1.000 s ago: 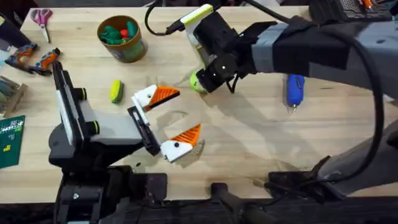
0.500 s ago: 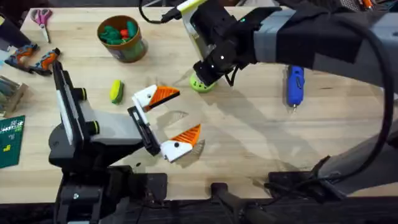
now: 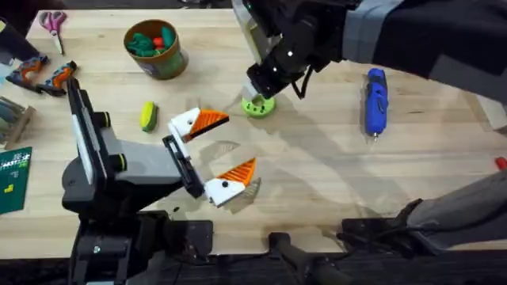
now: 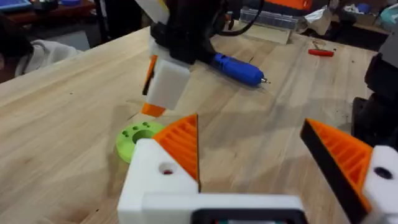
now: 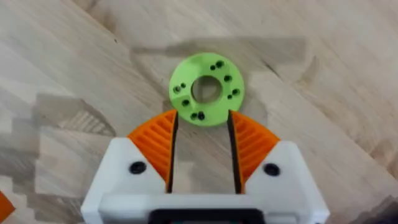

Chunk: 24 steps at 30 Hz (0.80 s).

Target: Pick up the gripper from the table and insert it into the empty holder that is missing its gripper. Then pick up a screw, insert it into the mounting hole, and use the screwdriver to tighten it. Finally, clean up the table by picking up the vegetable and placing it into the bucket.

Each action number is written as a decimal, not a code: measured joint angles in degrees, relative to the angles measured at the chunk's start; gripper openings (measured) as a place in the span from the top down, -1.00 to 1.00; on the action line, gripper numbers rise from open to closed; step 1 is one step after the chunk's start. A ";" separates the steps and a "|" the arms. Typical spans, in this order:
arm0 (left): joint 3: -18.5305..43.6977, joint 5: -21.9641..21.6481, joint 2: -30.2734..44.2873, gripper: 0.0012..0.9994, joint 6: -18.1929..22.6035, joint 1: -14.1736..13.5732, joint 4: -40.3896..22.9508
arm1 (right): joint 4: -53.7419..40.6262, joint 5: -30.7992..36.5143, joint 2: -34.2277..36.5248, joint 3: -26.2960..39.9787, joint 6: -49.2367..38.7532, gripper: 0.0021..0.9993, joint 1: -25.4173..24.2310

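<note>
My right gripper (image 3: 259,91) hangs open just above a flat green ring (image 3: 258,106) at the table's middle back, and its orange pads (image 5: 158,146) stand apart on either side of the ring's near edge (image 5: 205,90). My left gripper (image 3: 214,150) stands open near the front, nothing between its orange-tipped white fingers (image 4: 180,143). The yellow-green vegetable (image 3: 147,115) lies left of it. The bucket (image 3: 155,47) stands at the back left. The blue screwdriver (image 3: 375,101) lies to the right. The loose gripper, the holder and the screw are out of view.
Pink-handled scissors (image 3: 54,22) and orange-handled pliers (image 3: 43,75) lie at the far left, with a green circuit board (image 3: 12,178) at the left edge. A small red item (image 3: 501,164) sits at the right edge. Bare wood stretches between my left gripper and the screwdriver.
My right arm has moved toward the far side of the table, uncovering more of the green ring. The left arm has not moved.
</note>
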 joint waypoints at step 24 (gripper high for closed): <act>0.00 -0.02 0.01 -0.97 0.01 0.00 0.00 | -2.64 0.00 6.38 0.00 0.00 0.06 0.00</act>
